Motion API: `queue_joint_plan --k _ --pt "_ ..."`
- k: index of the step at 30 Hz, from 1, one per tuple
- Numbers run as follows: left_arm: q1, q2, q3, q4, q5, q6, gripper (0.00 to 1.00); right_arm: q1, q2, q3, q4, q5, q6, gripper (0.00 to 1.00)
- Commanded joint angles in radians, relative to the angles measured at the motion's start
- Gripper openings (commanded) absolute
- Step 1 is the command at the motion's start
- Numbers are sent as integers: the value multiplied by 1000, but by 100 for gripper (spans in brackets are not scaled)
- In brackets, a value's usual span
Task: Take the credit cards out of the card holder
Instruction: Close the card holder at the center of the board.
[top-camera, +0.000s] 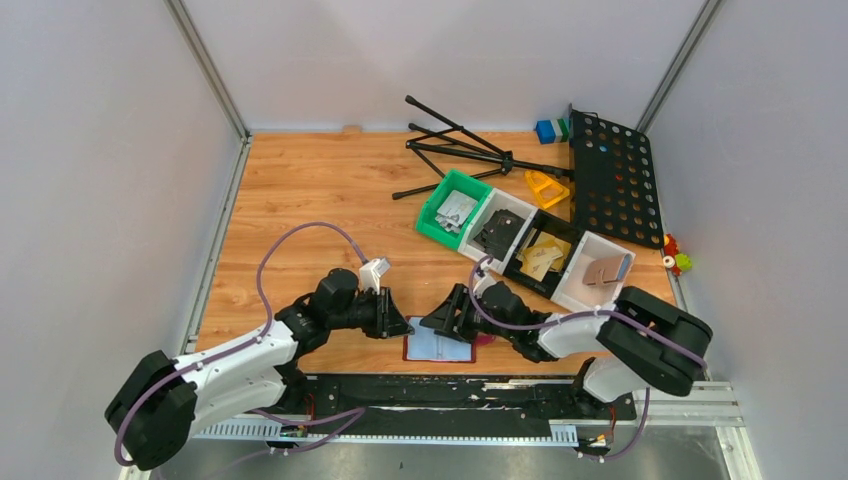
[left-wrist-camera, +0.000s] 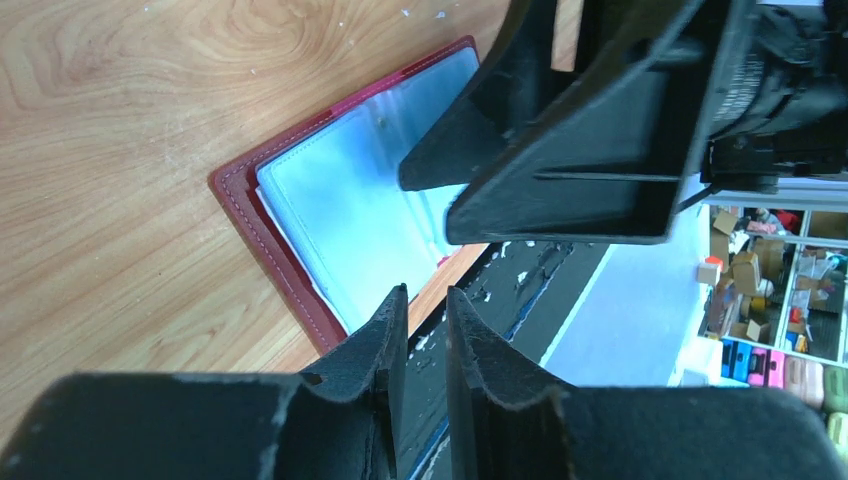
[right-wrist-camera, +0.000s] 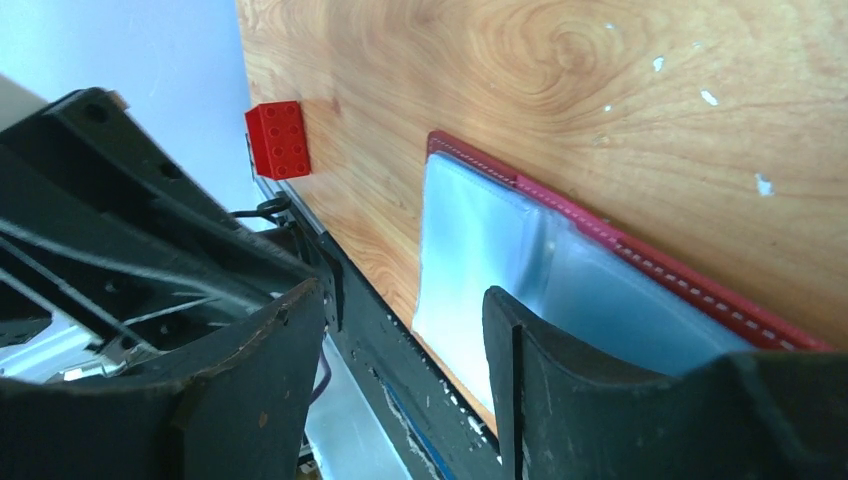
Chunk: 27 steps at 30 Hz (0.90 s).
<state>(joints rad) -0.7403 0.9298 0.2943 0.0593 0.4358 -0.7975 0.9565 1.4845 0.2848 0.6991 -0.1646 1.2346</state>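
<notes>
Counter (top-camera: 300, 200) of light wood fills the top view. At its far right we see a black perforated board (top-camera: 612, 178), and next to it a row of four small bins (top-camera: 497, 228) with one green bin at its left end. Only the top view shows these.

Near the front edge, the two arms point toward each other. The left tool (top-camera: 400, 325) and the right tool (top-camera: 435, 322) are close together, just above the card holder (top-camera: 438, 347). It lies open and flat at the near edge of the counter, between both arms, with its dark-red border around pale plastic sleeves.

In the left wrist view, the left tool (left-wrist-camera: 425, 295) is nearly closed with only a narrow slit, and nothing is between its fingers. It is over the near corner of the card holder (left-wrist-camera: 330, 200).

In the right wrist view, the right tool (right-wrist-camera: 405, 295) has its fingers wide apart over a sleeve. We cannot tell if it touches the card holder (right-wrist-camera: 500, 240). This view also shows clearly a small red studded block (right-wrist-camera: 278, 140) on the counter near the holder.
</notes>
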Motion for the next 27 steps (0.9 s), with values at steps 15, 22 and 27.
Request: queue_joint_plan --k 15,22,27 --pt "-68 57 83 -207 -201 56 50 -15 -548 207 -1144 346 -364 79" --pt "-110 138 92 -164 -218 25 51 -63 -560 156 -1183 252 -381 78" --pt "-132 205 102 -132 -235 16 49 -66 -503 149 -1151 243 -386 66"
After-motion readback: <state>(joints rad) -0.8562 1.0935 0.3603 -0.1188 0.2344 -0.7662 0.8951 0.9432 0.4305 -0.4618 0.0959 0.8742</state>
